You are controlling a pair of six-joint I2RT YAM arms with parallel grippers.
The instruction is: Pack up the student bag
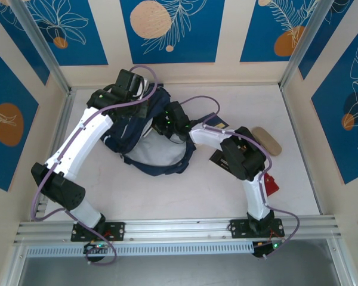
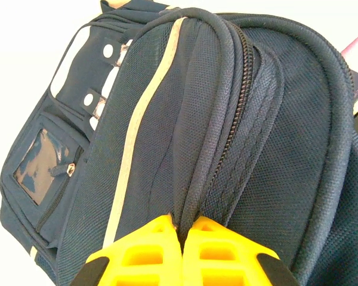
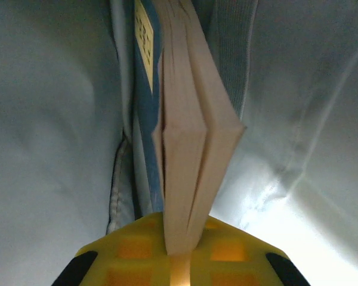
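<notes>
Large dark navy fabric backpack [image 1: 128, 134] with a pale stripe is lying on the white table [image 1: 197, 190], in the far-left half, its mouth facing the near edge and showing light grey lining.

Left fingers [image 1: 144, 109] are sitting at the backpack's far side. In the left wrist view the yellow left fingers [image 2: 158, 244] are pressing together on the backpack [image 2: 167, 137], pinching a piped seam beside the black zip. A clear window pocket and white patches are showing on the panel beyond.

Right fingers [image 1: 174, 119] are reaching into the backpack's mouth from the right. In the right wrist view the yellow right fingers [image 3: 131, 253] are clamping a thick book [image 3: 191, 137] with cream page edges and a blue cover, held edge-on inside the grey lining. Its pages are splaying a little away from the gripped end.

A tan oval object [image 1: 267, 141] is lying near the right edge. A small red object [image 1: 272, 185] is lying near the right edge, closer to the near edge. A flat dark object [image 1: 218, 159] is lying partly under the right arm; cannot tell what it is.
</notes>
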